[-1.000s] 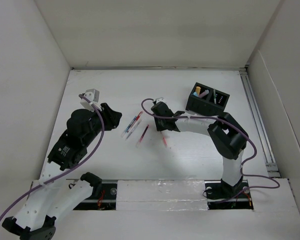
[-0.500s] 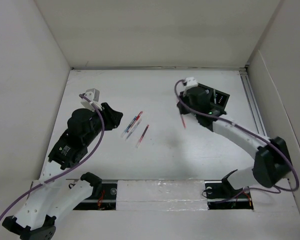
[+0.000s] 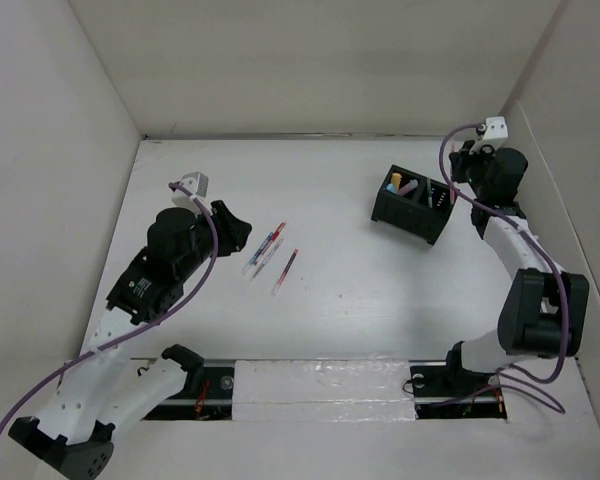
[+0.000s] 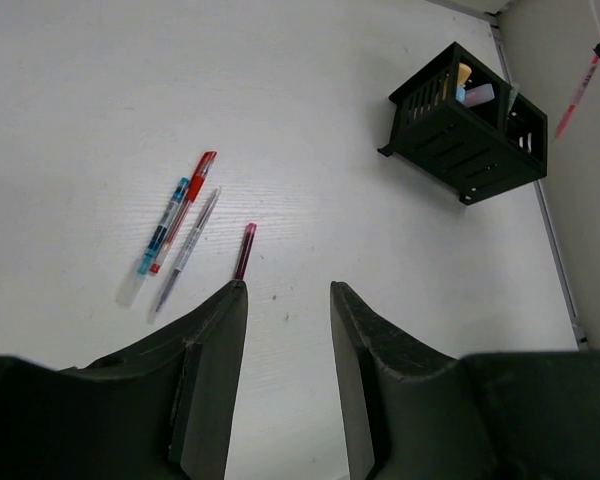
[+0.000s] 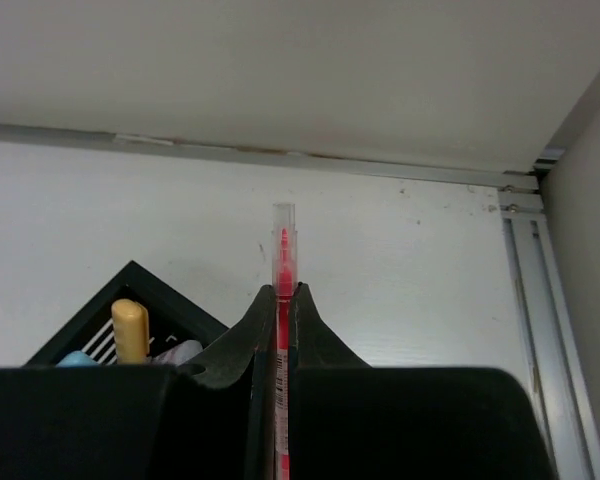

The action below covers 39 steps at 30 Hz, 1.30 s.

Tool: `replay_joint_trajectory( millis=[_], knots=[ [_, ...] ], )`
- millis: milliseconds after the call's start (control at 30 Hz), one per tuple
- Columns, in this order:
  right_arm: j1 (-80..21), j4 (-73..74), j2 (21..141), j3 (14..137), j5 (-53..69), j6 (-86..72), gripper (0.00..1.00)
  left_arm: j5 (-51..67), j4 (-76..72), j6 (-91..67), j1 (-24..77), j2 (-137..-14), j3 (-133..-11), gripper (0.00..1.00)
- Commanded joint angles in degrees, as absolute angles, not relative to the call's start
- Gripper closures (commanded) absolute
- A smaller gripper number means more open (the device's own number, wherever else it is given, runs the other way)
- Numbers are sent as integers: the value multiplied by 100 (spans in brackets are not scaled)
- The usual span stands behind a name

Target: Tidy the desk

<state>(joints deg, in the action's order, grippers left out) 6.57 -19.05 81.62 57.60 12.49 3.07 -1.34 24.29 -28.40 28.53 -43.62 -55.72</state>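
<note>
Carry step: right jaws pinch red pen [image 5: 283,250] near black box [image 3: 414,205], next needs lowering it into a compartment; left jaws narrowly apart, empty, over desk [image 3: 360,300].

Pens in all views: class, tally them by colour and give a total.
Red: 2 (the loose red pen lying on the desk, the held red pen in the right gripper)
Blue: 1 (the blue pen)
Clear: 2 (the clear pen on the desk, the clear pen standing in the black box)
Dark red: 1 (the dark red pen)
Total: 6
</note>
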Motion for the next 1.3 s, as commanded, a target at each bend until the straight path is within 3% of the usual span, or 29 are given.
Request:
replay_joint_trajectory(
  millis=[0,333,567,833,933,967,1033,1200,1267],
  knots=[
    [878,-2934,8576,6126,2398,396,100,-193,2364,-2804,2874,-4473,-5880,65],
    [949,-3919,9254,5854,3172,158,100,-387,2479,-2839,2874,-4614,-6020,64],
    [949,-3753,9176,6135,3261,202,100,-378,2443,-2892,2874,-4676,-6064,64],
    [949,-4060,8956,4993,3042,211,100,-413,2443,-2857,2874,-4649,-6082,61],
    [949,-3956,8720,4843,2936,202,76,-396,2400,-2848,2874,-4658,-6091,60],
    [949,-3903,8640,4851,2883,202,59,-378,2382,-2848,2874,-4658,-6100,59],
    [880,-3702,8395,5000,2874,193,47,-360,2329,-2830,2874,-4667,-6126,57],
    [449,-2571,7832,5528,2567,526,44,-378,2285,-2760,2874,-4685,-6214,55],
    [-49,-2216,7578,5651,2199,615,63,-387,2285,-2716,2874,-4685,-6240,55]
  ],
)
